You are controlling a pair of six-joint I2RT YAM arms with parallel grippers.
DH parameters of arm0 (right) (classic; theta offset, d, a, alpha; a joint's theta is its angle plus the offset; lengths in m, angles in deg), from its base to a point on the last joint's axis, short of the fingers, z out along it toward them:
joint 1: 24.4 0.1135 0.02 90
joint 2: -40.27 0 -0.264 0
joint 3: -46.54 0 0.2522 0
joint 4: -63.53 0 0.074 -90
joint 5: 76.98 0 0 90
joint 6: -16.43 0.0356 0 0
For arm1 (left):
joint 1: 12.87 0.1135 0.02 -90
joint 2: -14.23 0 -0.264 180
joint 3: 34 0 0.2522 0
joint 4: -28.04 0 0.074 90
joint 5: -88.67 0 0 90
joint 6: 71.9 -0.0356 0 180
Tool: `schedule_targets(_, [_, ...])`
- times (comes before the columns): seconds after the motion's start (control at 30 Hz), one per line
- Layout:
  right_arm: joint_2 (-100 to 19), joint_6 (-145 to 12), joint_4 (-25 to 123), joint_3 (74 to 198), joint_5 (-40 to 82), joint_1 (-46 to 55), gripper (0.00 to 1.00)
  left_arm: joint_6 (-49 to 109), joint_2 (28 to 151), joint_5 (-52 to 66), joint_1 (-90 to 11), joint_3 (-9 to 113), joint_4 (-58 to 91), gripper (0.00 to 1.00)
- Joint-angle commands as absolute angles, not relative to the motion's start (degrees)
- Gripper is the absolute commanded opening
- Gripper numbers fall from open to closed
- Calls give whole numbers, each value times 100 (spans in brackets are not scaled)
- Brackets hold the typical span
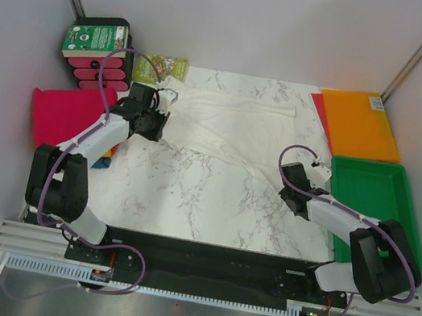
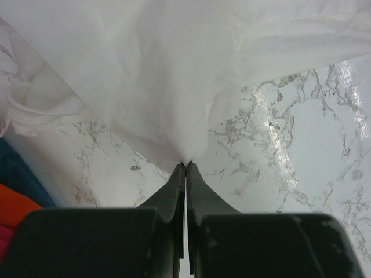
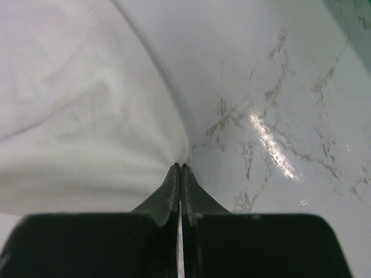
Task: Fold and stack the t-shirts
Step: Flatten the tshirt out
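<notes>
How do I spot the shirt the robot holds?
On the marble table, find the white shirt, pinched by the left end effector and the right end effector. Unlike the folded pink shirt beside it, it is thin, wrinkly and spread out.

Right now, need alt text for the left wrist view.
The left gripper is shut on a pinch of the white t-shirt, whose thin cloth fans up across the top of the frame. The marble table shows below and to the right; blue cloth and orange cloth sit at the left edge.
</notes>
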State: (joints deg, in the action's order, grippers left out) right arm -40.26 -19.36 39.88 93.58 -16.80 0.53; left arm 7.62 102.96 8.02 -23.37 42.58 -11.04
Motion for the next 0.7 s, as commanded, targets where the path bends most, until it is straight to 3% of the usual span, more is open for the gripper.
schedule_targets(0.0, [-3533,-2162,3396,9351,-1712,179,0,834,9994,790,-2315,4374,-972,2])
schedule_targets(0.2, [-2968,-3050,2878,10422,-2319,179,0,817,9615,807,-2315,4515,-1033,2])
schedule_targets(0.23, [-3056,-3138,2850,10529,-2258,188,4,834,9649,808,-2315,4523,-1068,2])
schedule_targets(0.27, [-3170,-3278,2824,10617,-2153,179,16,843,9667,808,-2315,4515,-1068,2])
schedule_targets(0.3, [-3432,-3288,2685,10766,-2004,179,38,860,9693,799,-2315,4506,-1068,2])
schedule_targets(0.37, [-3610,-3183,2578,10768,-1880,188,55,904,9737,851,-2315,4436,-1068,2])
schedule_targets(0.5, [-3488,-2841,2718,10364,-1748,188,58,852,9738,843,-2315,4365,-1051,2])
schedule_targets(0.67, [-3593,-2384,2754,10003,-1599,188,54,852,9755,878,-2324,4392,-1059,2])
